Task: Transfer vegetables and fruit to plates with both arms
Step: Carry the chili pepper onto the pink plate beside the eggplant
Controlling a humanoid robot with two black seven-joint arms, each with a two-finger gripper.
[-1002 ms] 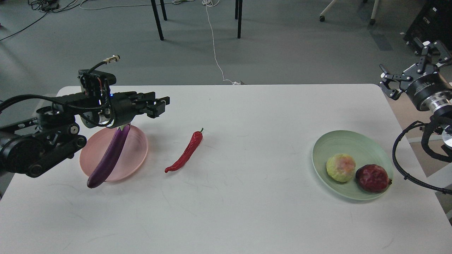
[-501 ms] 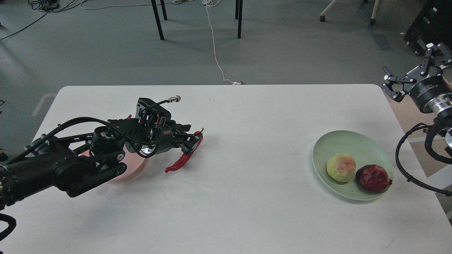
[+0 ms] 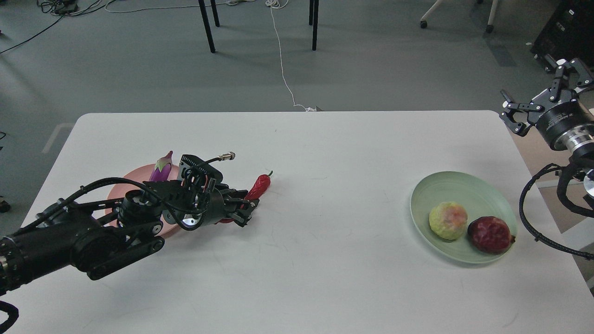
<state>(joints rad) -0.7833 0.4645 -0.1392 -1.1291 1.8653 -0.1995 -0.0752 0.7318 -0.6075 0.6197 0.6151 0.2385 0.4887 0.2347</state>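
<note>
My left gripper (image 3: 243,209) lies low over the table, its fingers closed around the lower part of the red chili pepper (image 3: 260,184), whose upper half and green stem stick out beyond it. The purple eggplant (image 3: 161,170) lies on the pink plate (image 3: 126,182); only its cap end shows behind my arm. The yellow-green fruit (image 3: 448,221) and the pomegranate (image 3: 491,234) sit side by side in the mint green plate (image 3: 445,180). My right gripper (image 3: 539,95) is open and empty, raised beyond the table's right edge.
The white table (image 3: 325,260) ends at a rounded back edge. On the floor beyond it are black chair legs (image 3: 207,28), a white cable (image 3: 283,69) and a dark box (image 3: 568,28) at the top right.
My left arm swung from above the pink plate down to the chili and closed on it. The chili's top shifted slightly right. My right gripper barely moved.
</note>
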